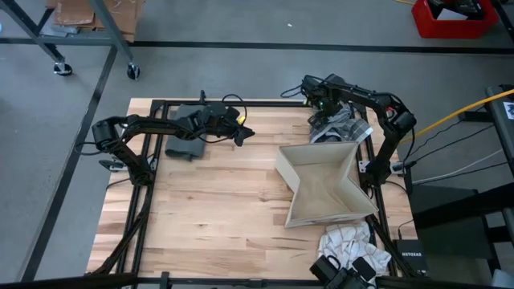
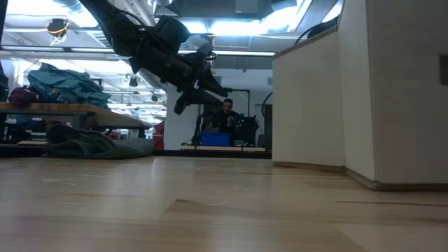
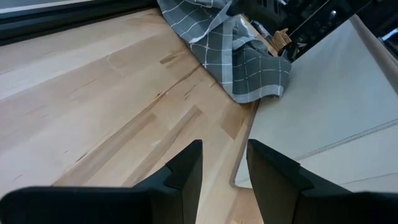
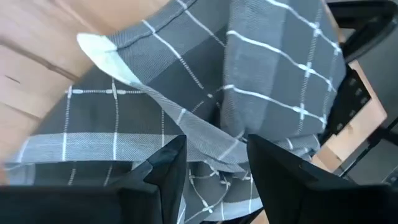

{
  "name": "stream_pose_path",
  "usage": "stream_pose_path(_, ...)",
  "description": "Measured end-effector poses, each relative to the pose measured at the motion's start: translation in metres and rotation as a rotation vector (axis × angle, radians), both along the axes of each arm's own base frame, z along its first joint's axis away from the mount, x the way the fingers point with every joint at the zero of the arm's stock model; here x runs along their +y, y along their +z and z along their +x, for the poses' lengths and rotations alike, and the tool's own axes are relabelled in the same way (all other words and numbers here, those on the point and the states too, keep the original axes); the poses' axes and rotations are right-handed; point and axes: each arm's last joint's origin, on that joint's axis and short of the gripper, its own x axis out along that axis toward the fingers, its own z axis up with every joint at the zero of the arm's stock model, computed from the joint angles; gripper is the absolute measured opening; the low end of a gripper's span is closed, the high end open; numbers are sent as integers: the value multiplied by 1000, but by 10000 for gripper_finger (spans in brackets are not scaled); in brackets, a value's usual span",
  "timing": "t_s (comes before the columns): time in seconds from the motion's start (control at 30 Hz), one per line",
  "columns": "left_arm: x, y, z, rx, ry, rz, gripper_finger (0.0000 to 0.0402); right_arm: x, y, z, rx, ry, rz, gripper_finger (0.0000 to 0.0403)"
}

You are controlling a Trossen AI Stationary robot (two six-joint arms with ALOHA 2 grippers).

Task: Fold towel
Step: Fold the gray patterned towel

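Observation:
A grey checked towel [image 1: 341, 126] lies crumpled at the table's far right, against the far corner of a cardboard box [image 1: 325, 185]. It also shows in the left wrist view [image 3: 239, 59] and fills the right wrist view [image 4: 186, 93]. My right gripper [image 4: 214, 168] stands open right over it, pointing steeply down. My left gripper [image 1: 246, 133] hangs open above the table's far middle, clear of the wood [image 3: 224, 168], and points toward the checked towel. A dark grey towel [image 1: 186, 138] lies bunched under the left arm. My right gripper comes at the checked towel from above. A raised fold [image 4: 208, 140] runs into the gap between its open fingers. Whether the fingers touch the cloth I cannot tell.
The open cardboard box takes up the table's right half and rises as a wall in the low view [image 2: 350, 105]. White cloths [image 1: 353, 245] lie heaped at the near right corner. Bare wood [image 1: 209, 209] spreads across the near left. A person [image 2: 227, 115] sits in the room behind.

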Motion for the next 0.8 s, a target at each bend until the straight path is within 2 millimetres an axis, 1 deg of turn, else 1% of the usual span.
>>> stream_pose_path(0.2,0,0,0,1,0,0,117,1,-15,-1,3,81,4,172)
stream_pose_path(0.4,0,-2,-1,17,5,-19,117,3,-27,-3,-3,85,-7,171)
stream_pose_path(0.47,0,-2,-1,13,10,-28,117,3,-28,-3,1,85,-4,162)
stream_pose_path(0.57,0,-2,-1,13,17,-34,117,3,-28,-3,-2,82,-8,126)
stream_pose_path(0.73,0,-2,-1,13,20,-34,117,3,-29,-2,-30,80,1,22)
stream_pose_path(0.77,0,-2,-1,12,23,-39,117,3,-29,-1,-45,79,12,12)
stream_pose_path(0.8,0,-2,-1,10,26,-46,117,3,-29,-1,-58,77,20,11)
